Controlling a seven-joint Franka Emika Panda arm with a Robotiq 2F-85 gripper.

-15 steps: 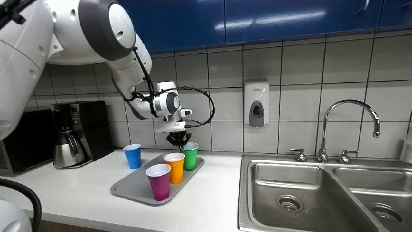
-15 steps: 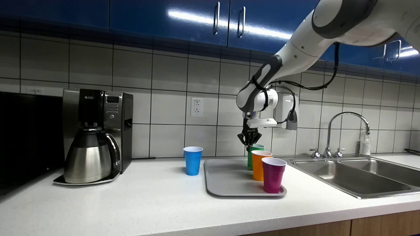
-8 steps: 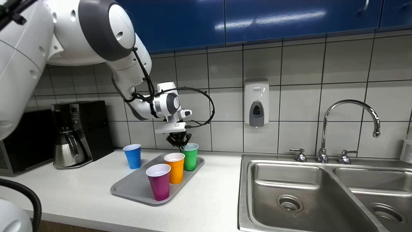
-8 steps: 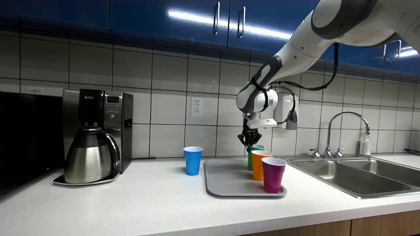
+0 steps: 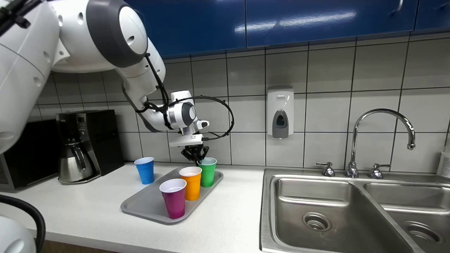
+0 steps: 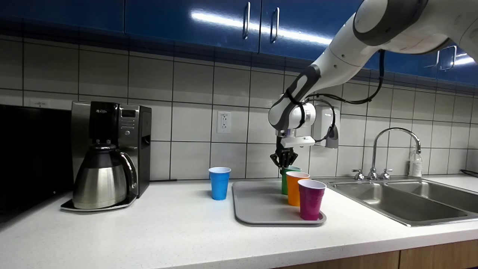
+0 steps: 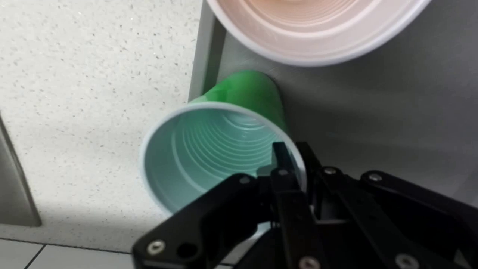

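My gripper (image 7: pixel 292 148) is opening on the rim of a green cup (image 7: pixel 248 87). One finger is inside the cup and the other is outside its wall. In both exterior views the gripper (image 5: pixel 197 162) (image 6: pixel 281 172) stands at the near-coffee-maker side of the green cup (image 5: pixel 209 174) (image 6: pixel 285 184). The cup is upright at the back of a grey tray (image 5: pixel 144 207) (image 6: pixel 257 211); whether its base touches the tray I cannot tell. An orange cup (image 5: pixel 192 185) (image 6: pixel 293 192) stands in front of it, its rim (image 7: pixel 317 59) showing in the wrist view. A purple cup (image 5: pixel 174 201) (image 6: pixel 312 203) stands in front of that.
A blue cup (image 5: pixel 145 171) (image 6: pixel 219 185) stands on the counter beside the tray. A coffee maker (image 6: pixel 102 177) is further off. A double sink (image 5: pixel 286 225) with a faucet (image 5: pixel 378 110) lies past the tray. The tiled wall (image 5: pixel 246 147) with a soap dispenser (image 5: pixel 280 112) is behind.
The gripper and green cup have moved slightly downward together. The arm has lowered a little. The orange, purple and blue cups have not moved.
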